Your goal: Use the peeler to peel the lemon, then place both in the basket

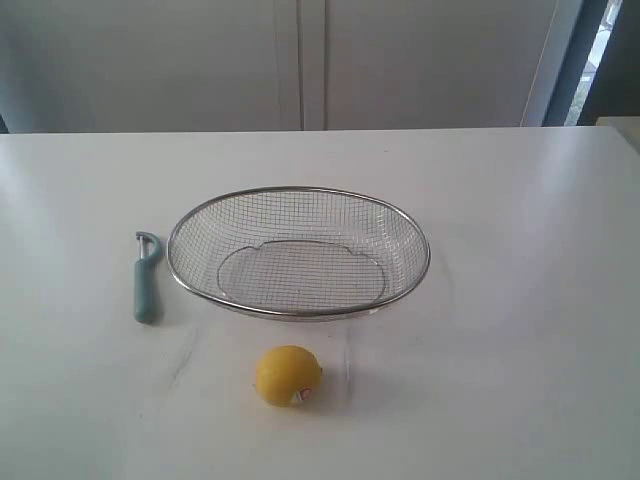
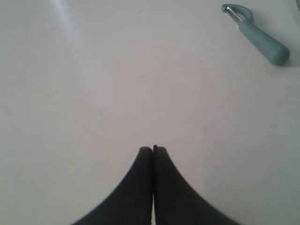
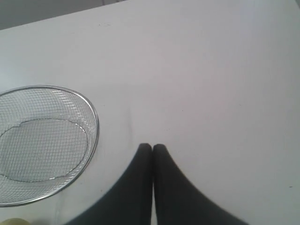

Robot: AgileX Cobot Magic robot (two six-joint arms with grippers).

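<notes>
The left gripper (image 2: 153,149) shows 2 matte black fingers (image 2: 133,187), broad at the base and curving in to narrow, squared tips. The right gripper (image 3: 152,146) has the same 2 smooth black fingers (image 3: 176,192), with slightly rounder tips

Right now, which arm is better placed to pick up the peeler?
Probably the left. The peeler lies left of the basket, on that arm's side, and shows in the left wrist view, across bare table from its shut jaws. The right wrist view shows the basket, not the peeler.
</notes>
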